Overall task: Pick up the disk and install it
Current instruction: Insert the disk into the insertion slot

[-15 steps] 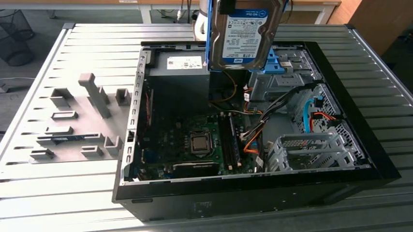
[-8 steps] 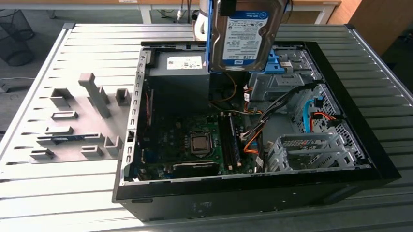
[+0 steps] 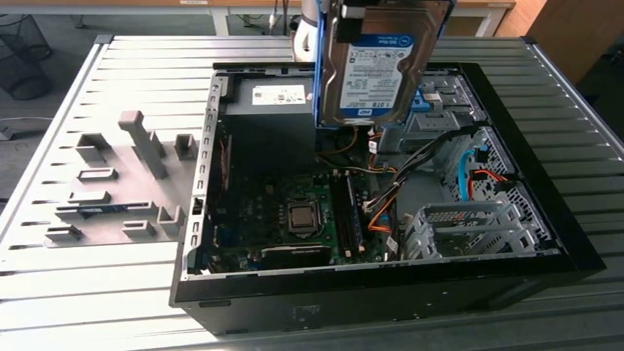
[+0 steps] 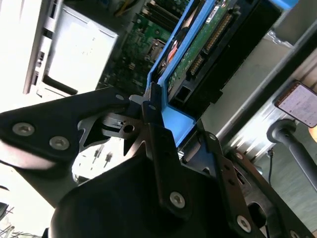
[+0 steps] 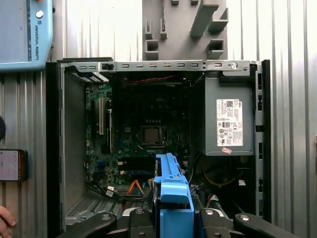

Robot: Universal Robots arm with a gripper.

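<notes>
Tool (image 5: 172,214) grips the disk (image 3: 381,66) (upright, label showing); it hangs above the open computer case (image 3: 390,285).

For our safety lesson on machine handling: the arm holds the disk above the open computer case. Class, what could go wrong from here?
1. The pincer grips the disk at its blue plastic edge; it might slip or tilt.
2. The motherboard lies bare below, so a drop could hit it.
3. Loose orange cables lie beside the drive cage and could snag the disk.
</notes>
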